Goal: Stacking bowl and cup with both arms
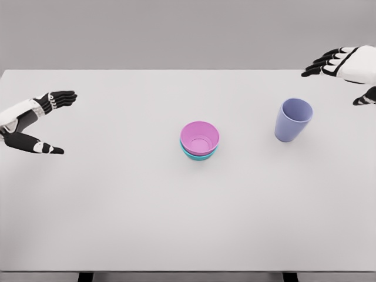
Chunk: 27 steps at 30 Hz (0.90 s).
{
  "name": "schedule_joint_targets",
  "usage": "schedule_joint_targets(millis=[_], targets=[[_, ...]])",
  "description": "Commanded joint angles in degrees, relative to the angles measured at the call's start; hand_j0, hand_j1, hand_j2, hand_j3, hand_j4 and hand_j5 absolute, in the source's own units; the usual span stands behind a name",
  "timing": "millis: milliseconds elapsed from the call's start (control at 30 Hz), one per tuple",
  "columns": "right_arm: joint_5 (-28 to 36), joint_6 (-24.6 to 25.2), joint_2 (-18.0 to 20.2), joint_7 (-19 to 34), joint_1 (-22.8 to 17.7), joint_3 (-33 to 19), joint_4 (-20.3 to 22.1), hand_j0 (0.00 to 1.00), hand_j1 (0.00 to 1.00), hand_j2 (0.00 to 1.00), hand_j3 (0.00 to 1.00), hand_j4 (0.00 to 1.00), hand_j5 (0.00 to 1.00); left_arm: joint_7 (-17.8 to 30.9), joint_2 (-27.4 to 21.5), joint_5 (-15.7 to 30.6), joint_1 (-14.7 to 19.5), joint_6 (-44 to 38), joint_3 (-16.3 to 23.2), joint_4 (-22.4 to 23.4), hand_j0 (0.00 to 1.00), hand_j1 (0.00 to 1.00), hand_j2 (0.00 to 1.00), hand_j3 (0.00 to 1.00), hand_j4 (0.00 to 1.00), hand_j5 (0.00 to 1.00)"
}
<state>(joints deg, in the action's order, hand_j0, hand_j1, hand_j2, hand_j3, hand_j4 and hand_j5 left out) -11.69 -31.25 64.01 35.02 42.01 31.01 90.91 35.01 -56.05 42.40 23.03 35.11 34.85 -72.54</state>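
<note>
A round pink bowl [200,136] is seen near the middle of the plain white table [117,205], nested inside a teal bowl [198,155] of which only the lower rim and part of the side show beneath it. To the right of the stacked bowls, and well apart from them, a lavender plastic cup [292,119] is set upright on the table, its open mouth turned up. The left hand [36,120] is held far to the left of the pink bowl, at the table's left edge; its fingers are spread, the thumb kept apart below them, and nothing is grasped. The right hand [346,67] is held beyond and to the right of the cup, clear of it, with fingers extended and loosely open, holding nothing.
</note>
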Motion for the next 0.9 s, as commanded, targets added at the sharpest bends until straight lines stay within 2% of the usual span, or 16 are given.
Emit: schedule_joint_targets(millis=[0,100,233,467,867], targets=[[-0.3,0.0,-2.7,0.0,0.2,4.0,-1.4,0.98,0.98,0.98,0.98,0.98,0.98,0.0,0.2,0.4,0.0,-0.1,-0.7,0.4,1.00,1.00,1.00,1.00,1.00,1.00],[-0.4,0.0,-3.9,0.0,1.8,7.8,-2.3,0.98,0.98,0.98,0.98,0.98,0.98,0.0,0.2,0.4,0.0,-0.1,-0.7,0.5,1.00,1.00,1.00,1.00,1.00,1.00],[-3.3,0.0,-7.6,0.0,3.4,10.5,-6.9,0.98,0.98,0.98,0.98,0.98,0.98,0.0,0.3,0.4,0.0,-0.1,-0.7,0.5,1.00,1.00,1.00,1.00,1.00,1.00],[-5.4,0.0,-11.0,0.0,5.2,11.7,-11.2,0.98,0.98,0.98,0.98,0.98,0.98,0.0,0.3,0.4,0.0,-0.1,-0.7,0.5,1.00,1.00,1.00,1.00,1.00,1.00],[-5.7,-0.1,-12.1,0.0,6.0,13.7,-13.6,0.98,0.98,0.98,0.98,0.98,0.98,0.0,0.3,0.3,0.0,-0.1,-0.7,0.5,1.00,1.00,1.00,1.00,1.00,1.00]])
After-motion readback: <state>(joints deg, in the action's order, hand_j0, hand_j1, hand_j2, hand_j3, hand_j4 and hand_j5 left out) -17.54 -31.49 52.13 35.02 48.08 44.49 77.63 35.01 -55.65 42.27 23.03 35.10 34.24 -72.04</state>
